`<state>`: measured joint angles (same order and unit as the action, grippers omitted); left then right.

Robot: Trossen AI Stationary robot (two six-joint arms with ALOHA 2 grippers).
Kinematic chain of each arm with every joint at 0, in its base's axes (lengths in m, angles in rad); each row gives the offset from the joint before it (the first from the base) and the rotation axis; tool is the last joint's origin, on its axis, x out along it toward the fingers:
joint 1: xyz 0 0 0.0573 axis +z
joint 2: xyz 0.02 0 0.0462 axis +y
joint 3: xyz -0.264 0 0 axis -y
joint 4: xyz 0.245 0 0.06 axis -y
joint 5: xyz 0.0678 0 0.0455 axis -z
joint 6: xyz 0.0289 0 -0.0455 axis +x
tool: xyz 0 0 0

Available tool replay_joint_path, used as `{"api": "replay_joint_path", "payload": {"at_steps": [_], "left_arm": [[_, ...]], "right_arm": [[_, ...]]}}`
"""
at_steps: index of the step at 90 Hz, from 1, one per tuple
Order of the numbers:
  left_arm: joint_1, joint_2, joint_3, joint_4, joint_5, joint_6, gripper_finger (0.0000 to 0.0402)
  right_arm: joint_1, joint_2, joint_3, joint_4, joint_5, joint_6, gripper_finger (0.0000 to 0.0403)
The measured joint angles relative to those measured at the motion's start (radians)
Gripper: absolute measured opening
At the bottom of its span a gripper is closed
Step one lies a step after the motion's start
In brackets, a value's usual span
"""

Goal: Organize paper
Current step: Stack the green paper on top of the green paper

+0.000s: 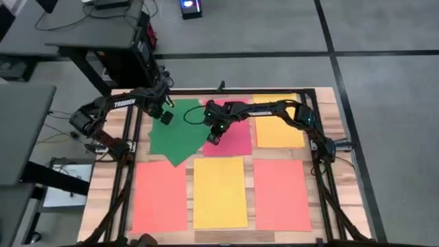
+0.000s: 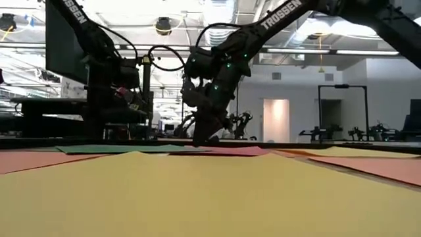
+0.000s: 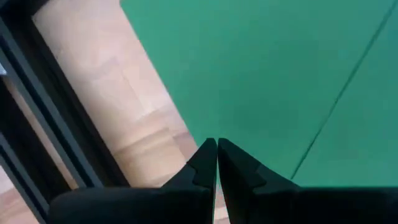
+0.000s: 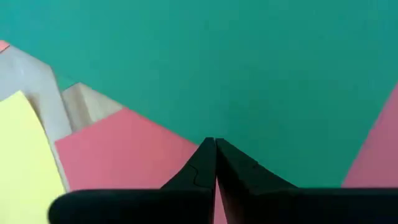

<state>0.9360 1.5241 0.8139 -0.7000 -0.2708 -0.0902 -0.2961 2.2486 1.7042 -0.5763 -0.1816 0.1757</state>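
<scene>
Low view alone shows right end effector [image 2: 205,139] touching paper [image 2: 118,149].

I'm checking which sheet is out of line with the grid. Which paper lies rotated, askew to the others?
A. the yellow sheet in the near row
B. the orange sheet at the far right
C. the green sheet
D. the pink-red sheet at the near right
C: in the high view the green sheet lies turned like a diamond, overlapping the pink-red sheet beside it, while the other sheets sit square to the table.
</scene>
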Motion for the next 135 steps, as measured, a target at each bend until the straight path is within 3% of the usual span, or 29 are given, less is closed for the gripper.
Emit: {"api": "replay_joint_path", "payload": {"at_steps": [38, 52, 67, 81, 94, 119, 135], "left_arm": [[-0.080, -0.045, -0.001, -0.097, 0.065, -0.038, 0.0000], [-0.158, -0.188, -0.019, -0.033, 0.079, -0.078, 0.0000], [-0.276, -0.429, -0.179, 0.084, 0.081, -0.223, 0.0000], [-0.434, -0.609, -0.308, 0.109, 0.076, -0.388, 0.0000], [-0.611, -0.685, -0.335, 0.086, 0.001, -0.479, 0.0000], [-0.914, -0.634, -0.335, 0.086, -0.011, -0.291, 0.0000], [-1.055, -0.514, -0.334, 0.095, 0.191, -0.221, 0.0008]], "right_arm": [[0.001, -0.015, 0.000, 0.000, -0.056, -0.014, 0.0000], [-0.014, -0.043, 0.000, -0.028, -0.057, -0.062, 0.0000], [-0.037, -0.092, -0.007, -0.023, -0.057, -0.114, 0.0000], [-0.056, -0.120, -0.027, 0.001, -0.065, -0.133, 0.0000], [-0.081, -0.120, -0.043, 0.010, -0.067, -0.135, 0.0000], [-0.107, -0.119, -0.047, 0.038, -0.066, -0.135, 0.0000], [-0.106, -0.118, -0.047, 0.041, -0.066, -0.152, 0.0000]]}}
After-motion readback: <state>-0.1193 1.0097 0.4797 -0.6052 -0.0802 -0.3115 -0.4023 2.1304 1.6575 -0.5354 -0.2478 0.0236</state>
